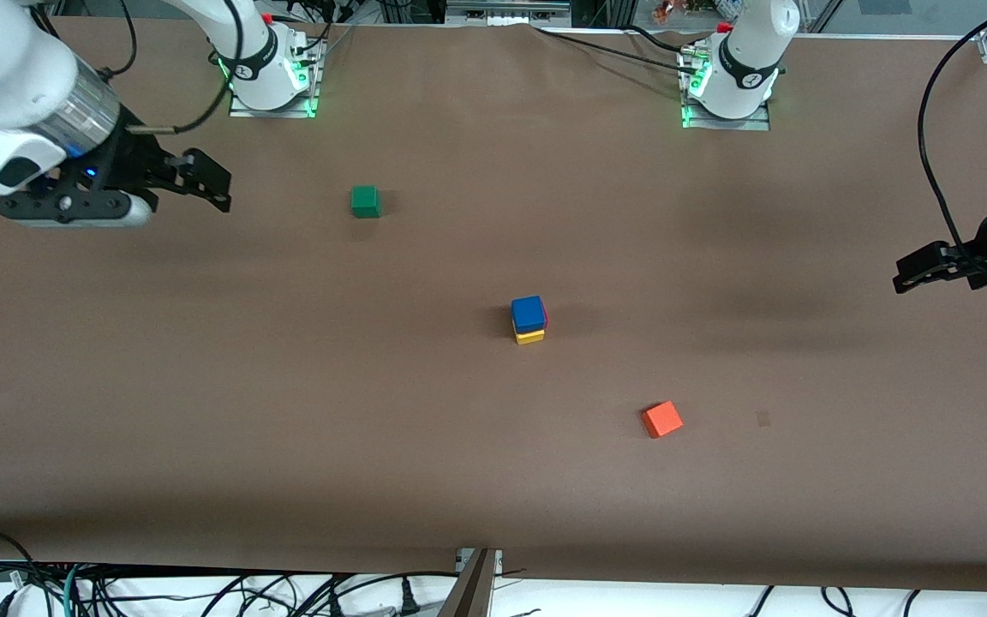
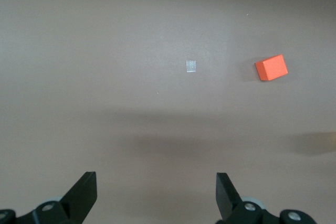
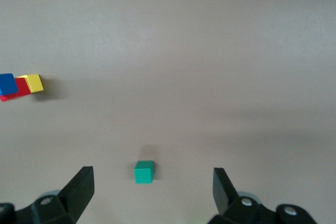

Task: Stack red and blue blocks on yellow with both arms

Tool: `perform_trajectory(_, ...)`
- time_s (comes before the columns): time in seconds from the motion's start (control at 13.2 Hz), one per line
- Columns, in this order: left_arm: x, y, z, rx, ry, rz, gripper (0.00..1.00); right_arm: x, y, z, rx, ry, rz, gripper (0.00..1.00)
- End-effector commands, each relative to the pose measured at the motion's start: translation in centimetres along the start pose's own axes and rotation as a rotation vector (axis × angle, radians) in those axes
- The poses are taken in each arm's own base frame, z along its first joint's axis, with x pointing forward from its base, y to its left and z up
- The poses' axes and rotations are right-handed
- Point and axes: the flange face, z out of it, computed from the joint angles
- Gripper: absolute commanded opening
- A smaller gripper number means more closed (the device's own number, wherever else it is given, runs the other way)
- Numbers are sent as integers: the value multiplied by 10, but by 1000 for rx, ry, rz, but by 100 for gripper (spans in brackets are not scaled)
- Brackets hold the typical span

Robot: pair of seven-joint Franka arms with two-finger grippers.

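Note:
At mid-table stands a stack of three cubes. The blue block (image 1: 528,314) is on top, a sliver of the red block (image 1: 546,314) shows under it, and the yellow cube (image 1: 530,337) is at the bottom. The right wrist view shows the same stack: blue block (image 3: 7,84), red block (image 3: 20,88), yellow cube (image 3: 34,83). My right gripper (image 1: 218,187) hangs open and empty over the right arm's end of the table, well away from the stack. My left gripper (image 1: 903,276) hangs open and empty over the left arm's end. In the wrist views, the left gripper (image 2: 156,191) and the right gripper (image 3: 153,188) both hold nothing.
A green cube (image 1: 365,201) lies nearer the robots' bases than the stack, toward the right arm's end. An orange cube (image 1: 661,419) lies nearer the front camera, toward the left arm's end. A small pale mark (image 2: 192,66) is on the brown table cover. Cables run along the table's front edge.

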Motion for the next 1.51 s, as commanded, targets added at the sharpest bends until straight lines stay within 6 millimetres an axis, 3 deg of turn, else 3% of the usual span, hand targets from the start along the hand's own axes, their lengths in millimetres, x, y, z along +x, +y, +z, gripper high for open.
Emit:
perform_trajectory(0.0,0,-3,-6,3,10,18,100,-4,19,0,4,12,-20,100)
perform_trajectory(0.38,0,-3,-6,3,10,18,100,-2,45,-5,-6,-5,-46,100)
perform_trajectory(0.68,0,-3,-6,3,10,18,100,12,47,9,-4,10,-20,100)
perform_trajectory(1.44,0,-3,-6,3,10,18,100,16,47,11,-56,5,-54,100)
